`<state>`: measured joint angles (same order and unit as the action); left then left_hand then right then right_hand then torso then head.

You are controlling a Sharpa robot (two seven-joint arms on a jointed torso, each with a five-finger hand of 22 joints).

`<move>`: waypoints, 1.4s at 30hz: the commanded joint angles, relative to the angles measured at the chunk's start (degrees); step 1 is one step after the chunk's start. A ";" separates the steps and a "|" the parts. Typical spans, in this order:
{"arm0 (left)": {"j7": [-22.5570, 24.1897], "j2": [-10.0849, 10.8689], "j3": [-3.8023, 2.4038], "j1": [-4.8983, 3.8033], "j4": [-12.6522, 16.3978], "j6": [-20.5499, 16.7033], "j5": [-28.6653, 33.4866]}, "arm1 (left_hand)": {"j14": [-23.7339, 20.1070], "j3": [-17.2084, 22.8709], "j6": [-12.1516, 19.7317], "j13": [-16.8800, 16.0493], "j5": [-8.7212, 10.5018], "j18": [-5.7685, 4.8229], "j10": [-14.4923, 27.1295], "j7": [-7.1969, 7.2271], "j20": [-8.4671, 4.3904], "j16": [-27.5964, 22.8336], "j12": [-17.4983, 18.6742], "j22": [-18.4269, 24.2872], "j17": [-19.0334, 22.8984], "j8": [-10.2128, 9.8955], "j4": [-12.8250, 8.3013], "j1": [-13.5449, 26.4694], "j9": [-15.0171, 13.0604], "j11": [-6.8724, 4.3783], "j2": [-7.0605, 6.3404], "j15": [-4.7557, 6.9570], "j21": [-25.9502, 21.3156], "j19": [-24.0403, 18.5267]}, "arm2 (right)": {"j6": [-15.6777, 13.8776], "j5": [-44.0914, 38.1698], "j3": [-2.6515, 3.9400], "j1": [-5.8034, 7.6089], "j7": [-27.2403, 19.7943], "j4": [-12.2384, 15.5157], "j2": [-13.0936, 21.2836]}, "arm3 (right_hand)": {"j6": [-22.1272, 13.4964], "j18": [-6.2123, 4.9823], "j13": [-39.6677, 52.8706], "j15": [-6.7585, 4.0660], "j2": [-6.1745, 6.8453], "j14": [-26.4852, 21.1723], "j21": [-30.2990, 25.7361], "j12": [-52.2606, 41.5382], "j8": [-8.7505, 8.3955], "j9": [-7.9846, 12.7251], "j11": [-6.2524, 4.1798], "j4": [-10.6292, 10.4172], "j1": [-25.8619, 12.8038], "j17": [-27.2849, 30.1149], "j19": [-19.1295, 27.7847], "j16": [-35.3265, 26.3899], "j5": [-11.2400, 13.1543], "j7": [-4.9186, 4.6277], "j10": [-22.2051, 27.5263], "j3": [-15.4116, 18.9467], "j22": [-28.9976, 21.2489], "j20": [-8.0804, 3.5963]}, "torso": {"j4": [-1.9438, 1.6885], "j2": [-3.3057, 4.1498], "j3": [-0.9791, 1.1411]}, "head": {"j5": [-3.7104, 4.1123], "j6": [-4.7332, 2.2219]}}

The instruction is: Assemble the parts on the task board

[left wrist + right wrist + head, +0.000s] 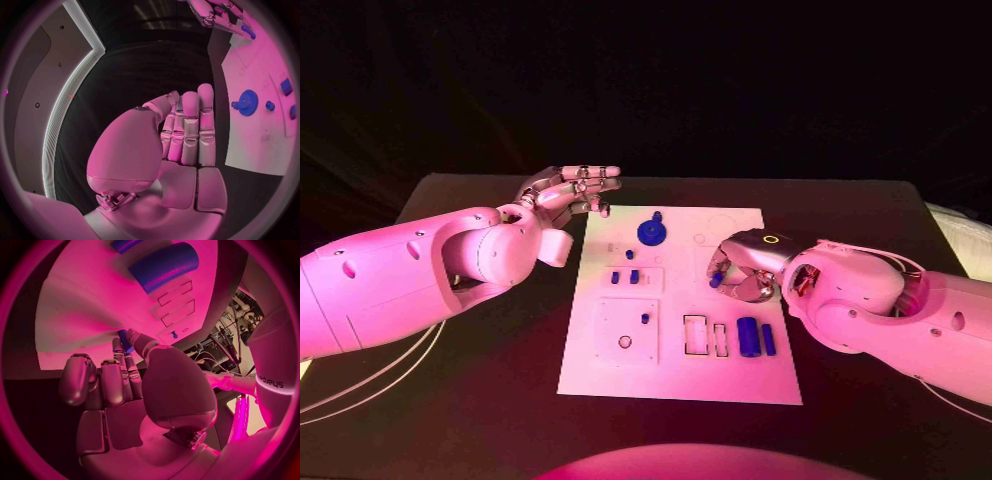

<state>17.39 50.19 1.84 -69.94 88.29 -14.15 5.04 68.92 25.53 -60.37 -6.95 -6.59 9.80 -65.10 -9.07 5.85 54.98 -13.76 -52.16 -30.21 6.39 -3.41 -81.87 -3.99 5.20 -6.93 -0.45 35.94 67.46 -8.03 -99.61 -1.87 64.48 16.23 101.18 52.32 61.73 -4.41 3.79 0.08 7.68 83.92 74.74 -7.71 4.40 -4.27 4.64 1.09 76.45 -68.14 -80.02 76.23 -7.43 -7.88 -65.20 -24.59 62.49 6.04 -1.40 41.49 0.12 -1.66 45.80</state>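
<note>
The left hand (571, 190) hovers off the white board's (733, 385) far left corner, fingers straight and together, holding nothing. On the board, a blue gear (651, 232) lies near that corner. Over its right edge, the right hand (740, 268) pinches a small blue piece (715, 281).

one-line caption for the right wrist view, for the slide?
Right hand pinching a small blue part over the white task board, two blue cylinders beyond.
</note>
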 commanded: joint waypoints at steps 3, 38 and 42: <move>0.09 -0.12 -0.03 -0.02 0.09 1.29 -0.59 | -0.37 -0.05 0.08 -0.05 -0.35 0.62 0.24 -0.37 0.02 0.34 -0.34 -0.01 0.08 0.39 -0.34 0.01 0.07 0.00 0.57 0.18 -0.29 -0.25 | 1.46 0.10 -0.07 -0.14 -0.15 -0.51 -0.41 | 1.18 -0.91 0.07 -0.58 -0.89 2.31 -0.20 -0.32 0.42 -0.16 -0.26 -0.13 -0.22 -0.18 -0.11 0.04 0.40 -0.04 -1.23 -0.66 0.18 -0.50 | 0.02 0.01 -0.03 | 0.17 -0.06; 0.06 -0.24 -0.04 -0.01 -0.01 1.87 -0.75 | -0.48 -0.07 0.11 -0.12 -0.43 0.62 0.37 -0.37 0.05 0.37 -0.60 -0.04 0.15 0.43 -0.42 0.05 0.07 0.00 0.70 0.16 -0.34 -0.33 | -8.64 17.23 0.41 0.45 -5.21 5.03 -0.53 | 4.68 -0.63 0.50 -1.57 -2.94 2.74 0.72 -0.37 1.79 -0.85 -1.41 0.54 1.24 -1.71 -0.89 1.26 0.11 0.74 -5.53 -2.96 1.62 -1.77 | -0.08 -0.05 -0.08 | -0.17 -0.59; 0.06 -0.31 -0.04 -0.01 -0.04 1.74 -0.75 | -0.48 -0.07 0.11 -0.12 -0.43 0.62 0.37 -0.37 0.05 0.37 -0.60 -0.04 0.15 0.43 -0.42 0.05 0.07 0.00 0.70 0.16 -0.34 -0.33 | -7.68 16.33 0.26 -0.67 -5.84 5.10 -3.28 | 4.64 -0.67 0.50 -1.57 -2.85 2.71 0.61 -0.28 1.76 -0.85 -1.40 0.59 1.17 -1.54 -0.82 1.16 -0.16 0.73 -5.52 -2.89 1.43 -1.78 | 0.02 -0.05 -0.04 | -0.82 -0.51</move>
<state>17.12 50.04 1.84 -69.93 88.16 -13.16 4.53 68.62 25.54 -60.37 -6.97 -6.82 9.81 -65.10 -9.07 5.85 54.98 -14.16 -52.16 -30.15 6.60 -3.41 -81.87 -3.99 5.21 -6.93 -0.31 35.94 67.46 -16.15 -84.32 -1.62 64.00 12.26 106.20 49.43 66.03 -4.41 4.25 -1.04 4.75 84.03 75.44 -8.27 5.89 -5.09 3.08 1.51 78.05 -69.73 -81.04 77.35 -7.33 -7.03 -70.77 -27.52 63.96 4.61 -1.41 41.42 0.04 -2.12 45.20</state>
